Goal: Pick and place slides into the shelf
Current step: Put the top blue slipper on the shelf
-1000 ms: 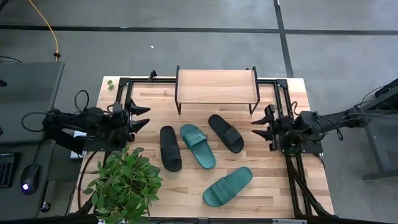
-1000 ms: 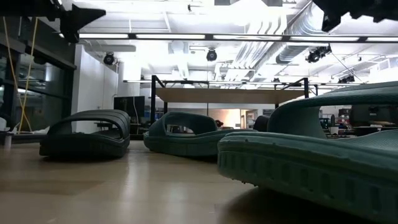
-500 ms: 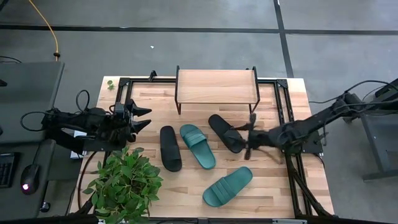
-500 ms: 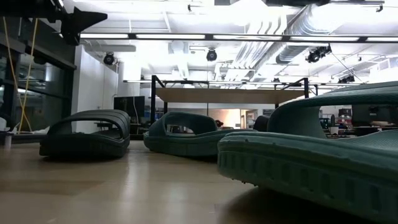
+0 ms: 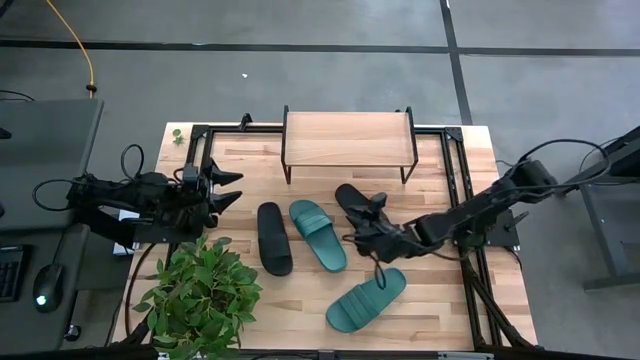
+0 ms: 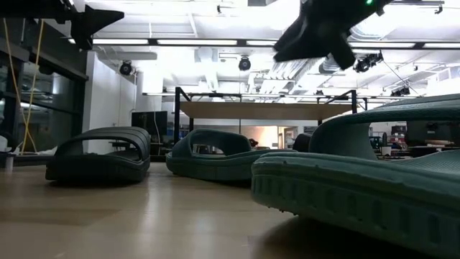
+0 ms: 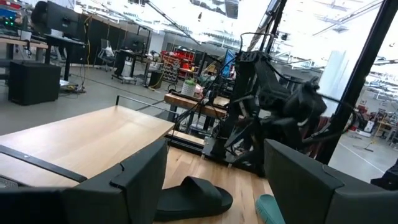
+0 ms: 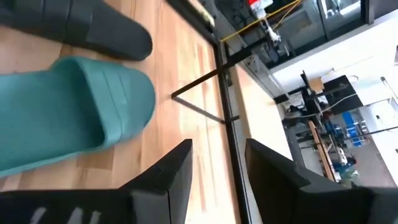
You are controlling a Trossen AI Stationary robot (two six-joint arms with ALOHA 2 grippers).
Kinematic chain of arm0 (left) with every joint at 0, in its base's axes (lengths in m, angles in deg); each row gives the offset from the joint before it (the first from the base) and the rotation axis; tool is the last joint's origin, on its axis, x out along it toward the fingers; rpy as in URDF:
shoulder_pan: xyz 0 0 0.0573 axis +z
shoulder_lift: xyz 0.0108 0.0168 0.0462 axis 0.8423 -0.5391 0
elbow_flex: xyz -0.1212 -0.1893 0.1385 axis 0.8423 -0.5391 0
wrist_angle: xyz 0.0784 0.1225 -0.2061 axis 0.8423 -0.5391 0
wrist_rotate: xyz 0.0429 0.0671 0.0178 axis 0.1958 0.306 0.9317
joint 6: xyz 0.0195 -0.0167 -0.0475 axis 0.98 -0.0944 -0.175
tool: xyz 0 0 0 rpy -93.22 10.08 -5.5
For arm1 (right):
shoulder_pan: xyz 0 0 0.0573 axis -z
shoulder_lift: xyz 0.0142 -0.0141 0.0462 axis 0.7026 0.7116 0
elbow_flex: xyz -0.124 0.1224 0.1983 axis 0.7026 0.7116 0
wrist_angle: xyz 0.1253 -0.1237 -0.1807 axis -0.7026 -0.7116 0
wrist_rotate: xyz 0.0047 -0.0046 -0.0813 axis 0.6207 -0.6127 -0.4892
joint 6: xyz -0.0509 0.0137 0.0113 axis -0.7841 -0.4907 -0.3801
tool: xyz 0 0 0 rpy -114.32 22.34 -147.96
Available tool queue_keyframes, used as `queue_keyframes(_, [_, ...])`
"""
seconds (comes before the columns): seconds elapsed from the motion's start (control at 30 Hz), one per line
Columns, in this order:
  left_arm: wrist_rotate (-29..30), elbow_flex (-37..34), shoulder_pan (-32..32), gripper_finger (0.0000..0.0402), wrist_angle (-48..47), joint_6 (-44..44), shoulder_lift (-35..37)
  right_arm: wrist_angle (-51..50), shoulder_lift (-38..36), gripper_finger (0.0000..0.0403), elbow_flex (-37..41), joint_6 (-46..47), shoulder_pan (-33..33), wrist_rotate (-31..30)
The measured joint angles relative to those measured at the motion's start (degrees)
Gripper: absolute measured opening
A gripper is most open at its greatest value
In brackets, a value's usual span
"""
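Fingers of the right gripper stand parted with nothing between them, as the right wrist view shows, and they hang over the middle of the table above the near end of one black slide, probably lining up for a grasp; they do not touch it yet. Largest in the scene is the butcher-block table, and at its far edge stands the shelf, its plank top bare, so no slide has yet gone in and the whole job seems to lie ahead. A leafy potted plant fills the near left corner and looks like mere clutter to be avoided. All four slides lie flat on the tabletop in front of the shelf: the other black slide and a teal slide side by side just left of centre, the black one under the right gripper slanting toward the shelf, and a second teal slide lying apart, nearer the front edge. Their loose scatter leaves room around each for a grip from above. Waiting at the table's left edge, the left gripper holds its fingers spread wide and empty, pointed inward, well clear of the other arm's reach.
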Motion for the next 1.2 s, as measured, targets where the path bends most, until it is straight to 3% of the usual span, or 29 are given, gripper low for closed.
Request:
queue_keyframes(0.63, [1.11, 0.00, 0.00, 0.0250, 2.41, 1.38, 0.01, 11.54, 16.70, 0.0138, -0.94, 0.43, 1.81, 5.76])
queue_keyframes(1.07, [1.11, 0.00, 0.00, 0.0250, 2.55, 1.38, 0.02, 18.92, 21.37, 0.0138, -0.94, 0.46, 5.20, 13.31])
queue_keyframes(1.2, [1.11, 0.00, 0.00, 0.0250, 2.55, 1.38, 0.01, 18.98, 21.69, 0.0138, -0.92, 0.48, 5.52, 13.16])
